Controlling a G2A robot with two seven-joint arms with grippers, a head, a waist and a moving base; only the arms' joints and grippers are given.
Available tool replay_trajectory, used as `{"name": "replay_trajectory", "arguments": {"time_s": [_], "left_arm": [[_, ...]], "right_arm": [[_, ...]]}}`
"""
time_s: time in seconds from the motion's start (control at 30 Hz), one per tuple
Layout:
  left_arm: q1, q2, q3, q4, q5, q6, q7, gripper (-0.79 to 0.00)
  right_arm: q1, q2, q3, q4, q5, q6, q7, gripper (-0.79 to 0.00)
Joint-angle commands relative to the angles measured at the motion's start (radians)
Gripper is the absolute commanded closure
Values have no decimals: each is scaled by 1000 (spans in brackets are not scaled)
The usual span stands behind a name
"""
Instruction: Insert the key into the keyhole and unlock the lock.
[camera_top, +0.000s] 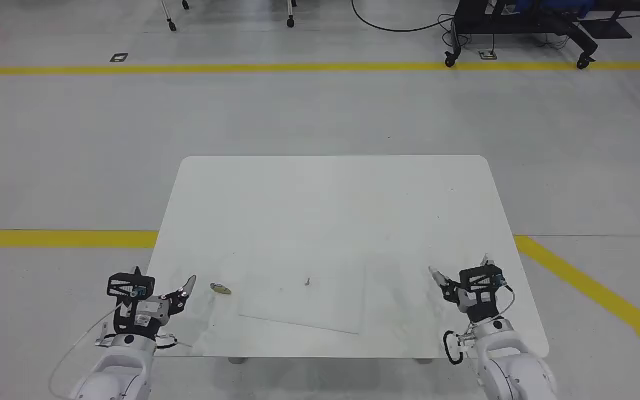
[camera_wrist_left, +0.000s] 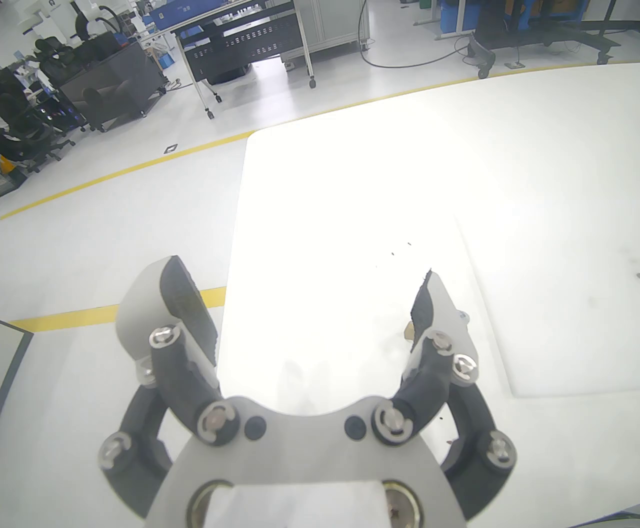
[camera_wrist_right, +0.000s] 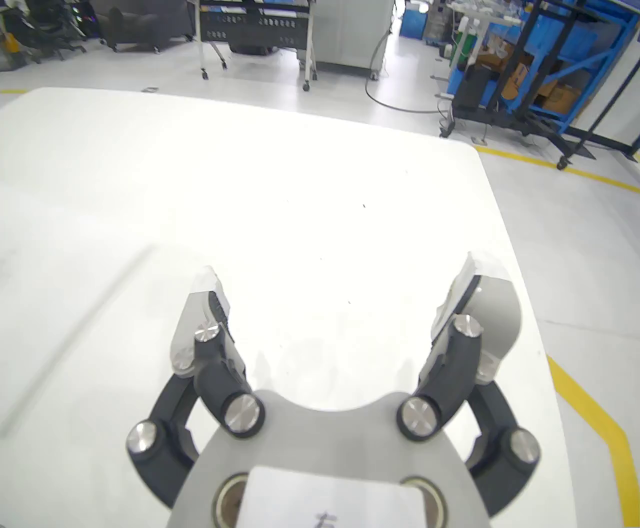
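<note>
Left gripper (camera_wrist_left: 300, 267) and right gripper (camera_wrist_right: 340, 265) are both spread apart, holding nothing. One small brassy piece (camera_top: 220, 289), key or lock I cannot tell, lies just beside the left gripper; I judge nothing is begun yet.

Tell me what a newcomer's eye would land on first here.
The wide white table dominates. At its near corners sit the left gripper and the right gripper, both open and holding nothing. A small olive object lies on the table close to the left gripper, beside a thin pale sheet.
</note>
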Motion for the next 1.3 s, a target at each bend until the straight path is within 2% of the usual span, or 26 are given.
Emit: {"name": "replay_trajectory", "arguments": {"time_s": [0.0, 0.2, 0.4, 0.43, 0.47, 0.5, 0.57, 0.6, 0.77, 0.9, 1.03, 1.27], "left_arm": [[0, 0, 0, 0, 0, 0, 0, -785], [0, 0, 0, 0, 0, 0, 0, -785], [0, 0, 0, 0, 0, 0, 0, -785], [0, 0, 0, 0, 0, 0, 0, -785], [0, 0, 0, 0, 0, 0, 0, -785], [0, 0, 0, 0, 0, 0, 0, -785], [0, 0, 0, 0, 0, 0, 0, -785], [0, 0, 0, 0, 0, 0, 0, -785], [0, 0, 0, 0, 0, 0, 0, -785], [0, 0, 0, 0, 0, 0, 0, -785], [0, 0, 0, 0, 0, 0, 0, -785], [0, 0, 0, 0, 0, 0, 0, -785]], "right_arm": [[35, 2, -23, -3, -20, -67, 7, -785], [185, 2, -164, 5, -70, -327, 20, -785], [347, -4, -331, 46, -127, -574, 125, -785], [370, -6, -361, 56, -145, -603, 155, -727], [391, -8, -391, 67, -155, -625, 182, -585], [413, -11, -416, 79, -169, -637, 212, -502], [447, -19, -461, 106, -176, -627, 261, -379], [463, -24, -481, 119, -176, -614, 282, -357], [543, -48, -564, 197, -148, -553, 388, -336], [611, -69, -627, 264, -124, -515, 483, -363], [667, -90, -679, 321, -107, -482, 523, -363], [731, -112, -729, 391, -50, -522, 572, -320]]}}
